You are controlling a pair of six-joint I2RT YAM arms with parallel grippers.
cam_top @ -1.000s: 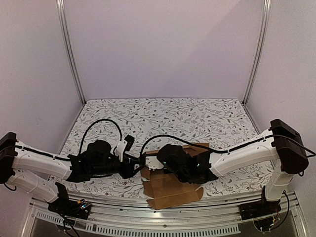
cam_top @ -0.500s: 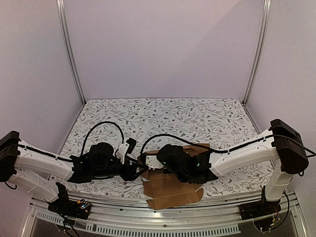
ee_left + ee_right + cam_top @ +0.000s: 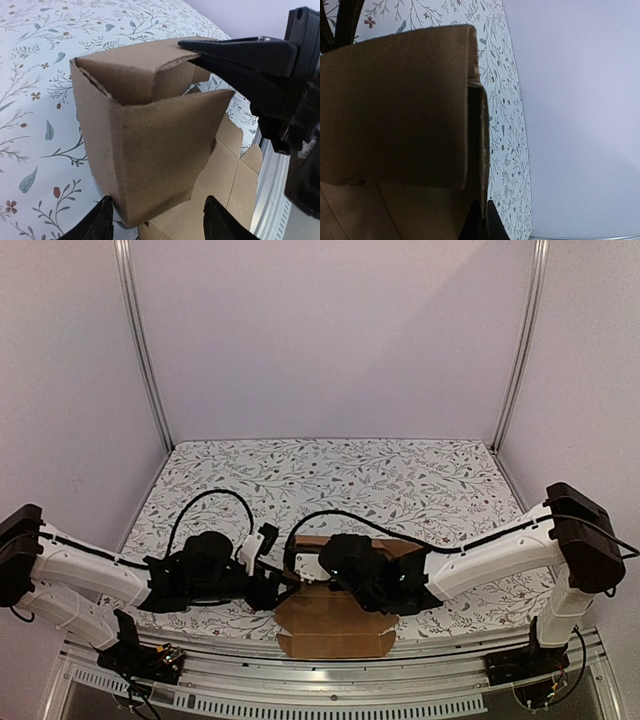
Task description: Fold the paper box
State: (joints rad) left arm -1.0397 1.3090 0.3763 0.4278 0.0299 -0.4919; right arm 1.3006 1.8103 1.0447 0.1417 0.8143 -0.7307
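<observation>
Left wrist view showed the left gripper (image 3: 159, 222) open astride the near corner of the half-folded paper box (image 3: 150, 145), while the right gripper (image 3: 187, 46) pinched its top edge shut.

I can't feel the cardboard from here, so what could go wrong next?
1. Only the right pincer grips the paper box, pinching the thin top edge of a raised wall. A hard pull could tear or crease it.
2. The left pincer stands open astride the upright corner, so that fold may spring back flat.
</observation>
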